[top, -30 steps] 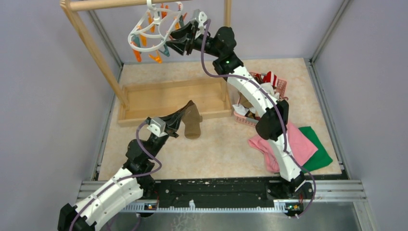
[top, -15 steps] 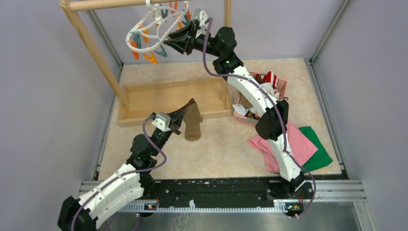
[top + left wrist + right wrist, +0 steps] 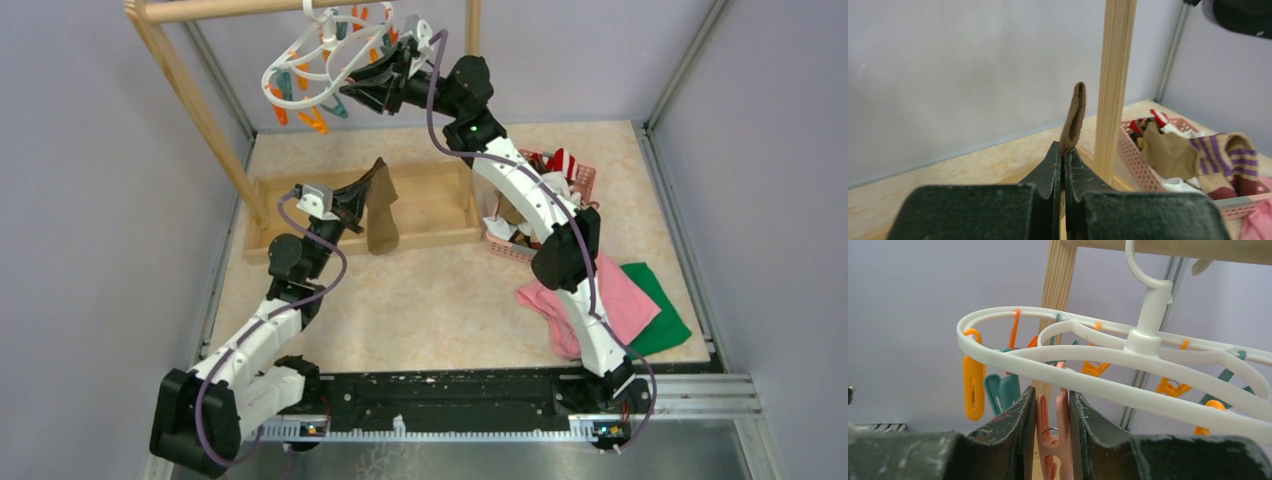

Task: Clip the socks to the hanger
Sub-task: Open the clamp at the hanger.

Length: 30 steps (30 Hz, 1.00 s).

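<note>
The left gripper [image 3: 360, 193] [image 3: 1064, 150] is clenched on an olive-brown fabric sock [image 3: 380, 215] [image 3: 1074, 115]. The sock's edge is pinched between the shut jaws. In the wrist view a fold of it stands up just above the fingertips, and from above the rest is seen hanging below them. A post of the pale wooden rack [image 3: 1115, 85] is seen just beyond these jaws, to their right. Further right, a tan sock with purple stripes [image 3: 1220, 155] is held in a pink plastic basket [image 3: 1148, 170].

The right gripper [image 3: 350, 88] [image 3: 1052, 392] is held up under the white plastic oval hanger [image 3: 300, 60] [image 3: 1098, 357], which is hooked on the rack's top rail. A salmon-pink plastic clip [image 3: 1050, 440] hanging from the ring is grasped between its jaws, with both fingers pressed to its sides. Orange and teal clips [image 3: 973, 385] are seen left of the jaws and beyond them.
</note>
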### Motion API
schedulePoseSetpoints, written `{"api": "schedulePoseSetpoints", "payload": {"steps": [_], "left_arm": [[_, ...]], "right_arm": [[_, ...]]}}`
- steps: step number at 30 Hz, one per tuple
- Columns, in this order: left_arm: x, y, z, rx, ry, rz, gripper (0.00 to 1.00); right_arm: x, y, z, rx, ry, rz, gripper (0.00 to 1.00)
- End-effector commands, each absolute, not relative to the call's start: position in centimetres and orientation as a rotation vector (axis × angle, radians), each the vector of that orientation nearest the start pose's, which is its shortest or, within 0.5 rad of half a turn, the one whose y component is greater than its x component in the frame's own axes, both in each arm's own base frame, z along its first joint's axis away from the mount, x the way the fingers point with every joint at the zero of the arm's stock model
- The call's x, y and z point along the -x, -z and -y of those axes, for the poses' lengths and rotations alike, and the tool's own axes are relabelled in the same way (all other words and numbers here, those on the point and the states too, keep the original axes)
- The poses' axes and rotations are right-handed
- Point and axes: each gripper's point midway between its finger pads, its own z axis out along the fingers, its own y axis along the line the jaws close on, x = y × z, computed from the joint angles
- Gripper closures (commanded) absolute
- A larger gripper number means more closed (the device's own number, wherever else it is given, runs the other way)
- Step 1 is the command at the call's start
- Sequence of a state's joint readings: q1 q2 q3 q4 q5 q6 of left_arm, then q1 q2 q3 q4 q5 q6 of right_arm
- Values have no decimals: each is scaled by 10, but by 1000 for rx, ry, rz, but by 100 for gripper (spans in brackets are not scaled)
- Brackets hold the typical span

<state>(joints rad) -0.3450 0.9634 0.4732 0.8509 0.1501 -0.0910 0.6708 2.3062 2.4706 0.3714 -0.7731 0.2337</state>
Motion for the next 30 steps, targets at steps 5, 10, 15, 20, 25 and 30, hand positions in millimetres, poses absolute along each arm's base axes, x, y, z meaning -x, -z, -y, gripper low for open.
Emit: {"api": "schedulePoseSetpoints", "payload": {"steps": [5,10,15,20,25,30], "left_arm": [[-295,-353,165,-495,848,-939,100],[-297,-347,166,-573,1071,-914,100],[-320,-340,172,-641,1154,-979,100],[-336,-350,166,-619,1160,-971,100],[-348,-364,168,-618,1205,-962,100],[-358,-381,155,-612,1188,-939,100]], "right_arm": [[-368,-496,-472,1038,-1263,-788,90],[-367,-494,-470,1048,-1268,-792,90],[-367,-493,-468,1054,-1274,-798,90],[-367,-491,-468,1056,-1283,-804,90],[-367,-492,-468,1048,-1293,-808,90],[-366,-493,-467,1043,-1310,-820,90]]}}
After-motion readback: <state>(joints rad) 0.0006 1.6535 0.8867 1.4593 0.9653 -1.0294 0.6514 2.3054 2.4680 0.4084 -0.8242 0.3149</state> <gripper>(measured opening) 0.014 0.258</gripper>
